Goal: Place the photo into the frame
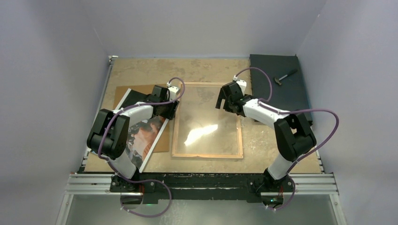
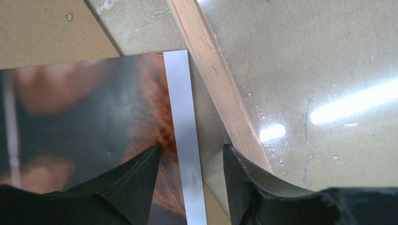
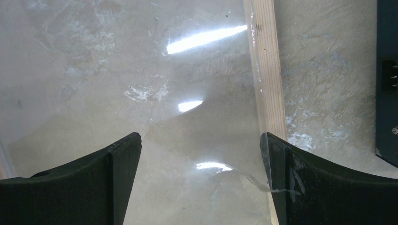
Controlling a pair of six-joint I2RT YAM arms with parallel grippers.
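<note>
The photo [image 1: 148, 132], a dark and orange-brown print with a white border, lies face up at the left on a brown backing board [image 1: 126, 91]. The frame [image 1: 207, 155] lies back up in the middle, with light wood edges around a glossy pane. My left gripper [image 1: 170, 108] is open over the photo's far right corner, close to the frame's left edge. In the left wrist view its fingers straddle the photo's white border [image 2: 180, 108], beside the wood edge [image 2: 213, 75]. My right gripper [image 1: 221, 101] is open and empty over the frame's far right part, one finger [image 3: 286, 178] above the wood edge [image 3: 265, 70].
A black slab [image 1: 277, 89] lies at the far right with a small hammer [image 1: 285, 77] on it; its edge shows in the right wrist view [image 3: 387, 70]. The backing board shows in the left wrist view [image 2: 37, 28]. Grey walls enclose the table on three sides.
</note>
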